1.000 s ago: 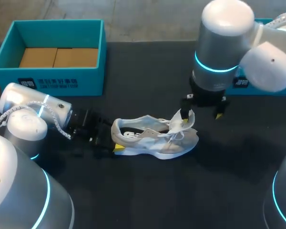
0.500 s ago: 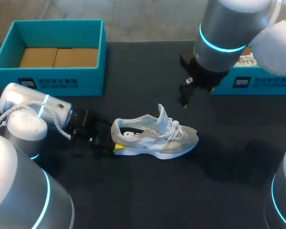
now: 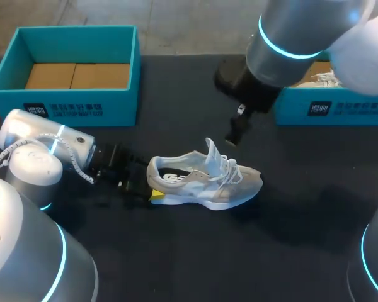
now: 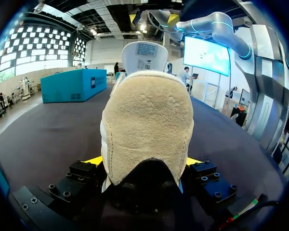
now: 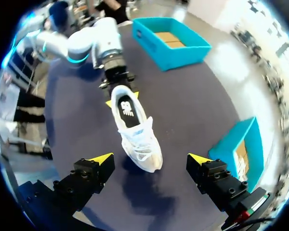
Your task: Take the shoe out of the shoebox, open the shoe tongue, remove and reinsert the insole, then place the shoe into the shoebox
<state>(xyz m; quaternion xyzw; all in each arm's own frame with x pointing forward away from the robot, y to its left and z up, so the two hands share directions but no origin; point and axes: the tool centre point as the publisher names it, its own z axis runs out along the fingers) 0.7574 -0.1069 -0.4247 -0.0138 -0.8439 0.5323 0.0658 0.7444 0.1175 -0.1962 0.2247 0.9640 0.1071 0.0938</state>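
Observation:
A white and beige shoe [image 3: 205,182] lies on its sole mid-table, toe to the right. Its tongue [image 3: 212,154] stands upright, and the insole [image 3: 173,178] shows through the opening. My left gripper [image 3: 150,185] is at the heel. In the left wrist view the beige heel [image 4: 147,125] fills the gap of the left gripper [image 4: 143,161], with a yellow tip against each side. My right gripper [image 3: 236,129] hangs open above and behind the tongue, touching nothing. In the right wrist view the shoe [image 5: 135,130] lies far below the right gripper [image 5: 148,161].
A teal shoebox [image 3: 69,38] with a cardboard floor stands at the back left. A second teal box [image 3: 327,107] at the back right is partly hidden by my right arm and holds another white shoe [image 3: 321,78]. Dark tabletop surrounds the shoe.
My right gripper has left the tongue and laces, rising and moving back and to the left. The tongue now stands upright. The left arm and the shoe have stayed put.

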